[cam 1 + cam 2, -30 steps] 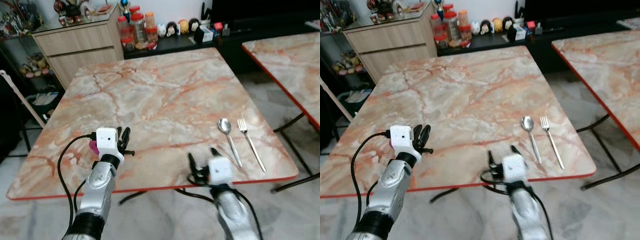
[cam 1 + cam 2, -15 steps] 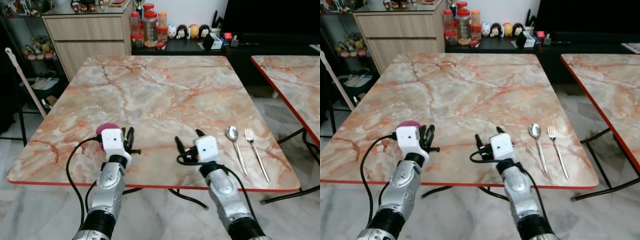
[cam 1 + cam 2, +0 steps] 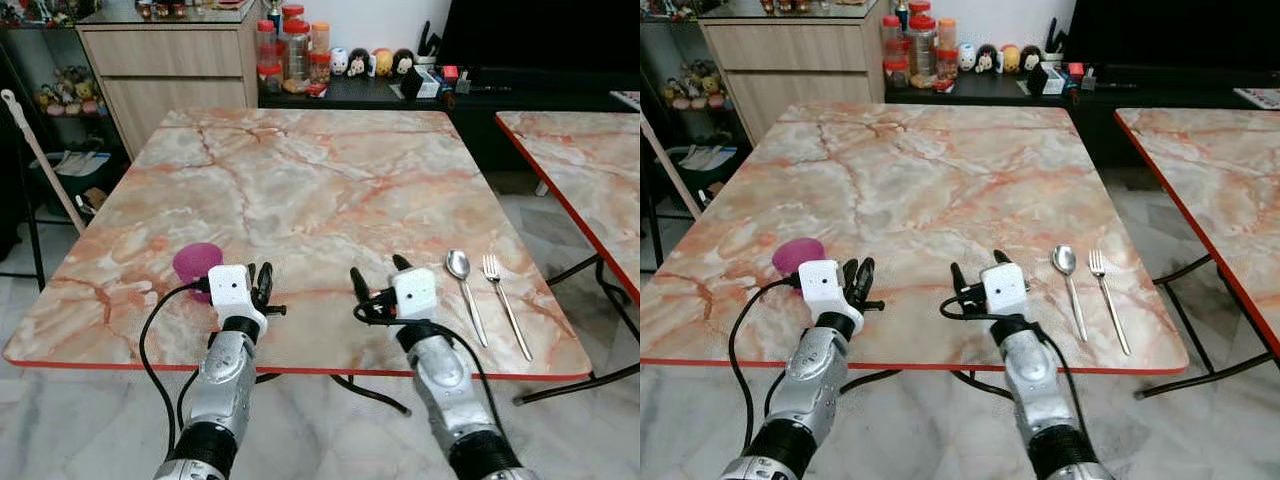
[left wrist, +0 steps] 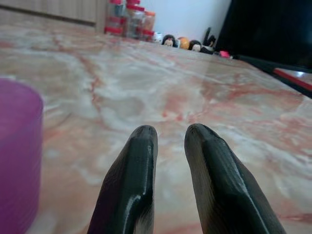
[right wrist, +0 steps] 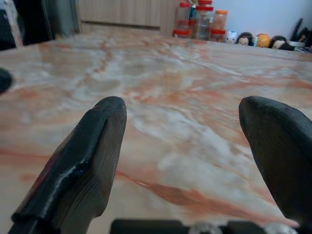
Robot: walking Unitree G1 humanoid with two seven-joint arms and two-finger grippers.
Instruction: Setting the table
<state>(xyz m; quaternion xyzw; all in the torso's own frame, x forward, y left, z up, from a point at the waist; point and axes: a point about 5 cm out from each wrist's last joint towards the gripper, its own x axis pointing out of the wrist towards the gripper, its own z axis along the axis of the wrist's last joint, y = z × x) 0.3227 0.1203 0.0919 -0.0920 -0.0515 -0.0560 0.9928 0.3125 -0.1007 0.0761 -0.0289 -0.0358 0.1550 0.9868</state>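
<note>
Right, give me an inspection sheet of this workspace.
Surface: marble-pattern table, red-edged.
Job's things: purple cup near the front left; spoon and fork side by side at the front right.
Clutter: nothing seen on the table.
Grippers: left gripper nearly closed beside the cup; right gripper open, holding nothing.
Cables: black cable looping along the left arm.
Surroundings: wooden cabinet, jars, second table.

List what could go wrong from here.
1. The cup stands just beside the left gripper, whose fingers are nearly shut with nothing between them; a sideways sweep could tip it off the near edge of the table.
2. The spoon and fork lie close together near the open right gripper; reaching for one may nudge the other.
</note>
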